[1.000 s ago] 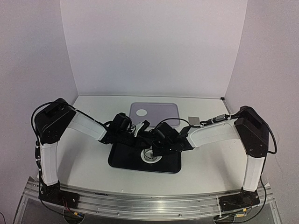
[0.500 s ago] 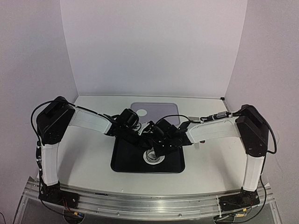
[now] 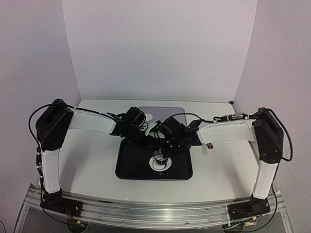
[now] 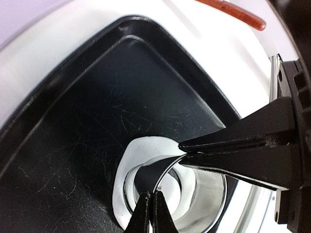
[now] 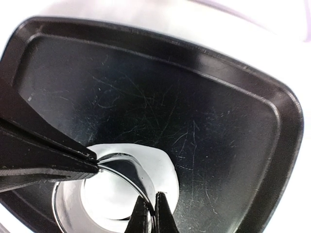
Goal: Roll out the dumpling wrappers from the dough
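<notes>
Just changed: both grippers have lifted a little, and the black tray (image 3: 131,167) sits slightly further right.
Left gripper (image 4: 149,213): closed tight, pinching the thin rim of the ring cutter (image 4: 167,167).
Right gripper (image 5: 151,213): closed tight on the same rim, further round.
Dough (image 4: 141,148): ragged white collar below the cutter, lower centre of the tray.
Wrapper (image 5: 104,199): white round patch below the cutter, probably 1 cut disc.
Meaning: the cutter is already being lifted clear.

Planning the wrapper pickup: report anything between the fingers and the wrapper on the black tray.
The metal ring cutter is held above the wrapper; left gripper and right gripper pinch its rim. Leftover dough surrounds the wrapper.
</notes>
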Available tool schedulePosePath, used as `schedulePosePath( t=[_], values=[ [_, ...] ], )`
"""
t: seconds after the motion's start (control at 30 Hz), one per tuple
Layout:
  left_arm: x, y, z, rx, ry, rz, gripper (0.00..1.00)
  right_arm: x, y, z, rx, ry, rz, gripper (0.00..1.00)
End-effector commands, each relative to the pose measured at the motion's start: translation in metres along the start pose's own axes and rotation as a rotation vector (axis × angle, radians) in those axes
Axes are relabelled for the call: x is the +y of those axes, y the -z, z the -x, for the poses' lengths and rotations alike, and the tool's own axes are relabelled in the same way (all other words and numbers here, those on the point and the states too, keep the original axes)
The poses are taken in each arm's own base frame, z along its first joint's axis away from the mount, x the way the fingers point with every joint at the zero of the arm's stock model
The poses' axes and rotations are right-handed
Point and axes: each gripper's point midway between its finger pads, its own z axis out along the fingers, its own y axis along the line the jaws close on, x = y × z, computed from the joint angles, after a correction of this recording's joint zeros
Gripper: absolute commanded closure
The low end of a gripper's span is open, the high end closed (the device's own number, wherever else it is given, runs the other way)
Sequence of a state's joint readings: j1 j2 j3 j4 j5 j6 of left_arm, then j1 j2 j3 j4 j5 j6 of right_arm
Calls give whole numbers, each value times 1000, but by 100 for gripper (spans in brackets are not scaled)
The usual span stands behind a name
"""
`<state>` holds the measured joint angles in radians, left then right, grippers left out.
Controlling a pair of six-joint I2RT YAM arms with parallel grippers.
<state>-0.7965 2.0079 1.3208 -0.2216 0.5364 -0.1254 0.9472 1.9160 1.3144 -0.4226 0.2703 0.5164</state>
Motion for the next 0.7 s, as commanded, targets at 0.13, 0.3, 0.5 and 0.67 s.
schedulePosePath(
  t=[0.13,0.3,0.5,0.67],
  values=[
    [24,56,2,64,-5,152,100,8,47,65,-147,-59,-5,100],
    [52,95,4,56,-17,221,100,68,38,85,-158,-17,123,100],
    [89,157,-15,28,9,346,100,163,19,100,-157,41,349,100],
    [113,203,-51,28,46,458,100,252,14,94,-141,116,582,100]
  ],
)
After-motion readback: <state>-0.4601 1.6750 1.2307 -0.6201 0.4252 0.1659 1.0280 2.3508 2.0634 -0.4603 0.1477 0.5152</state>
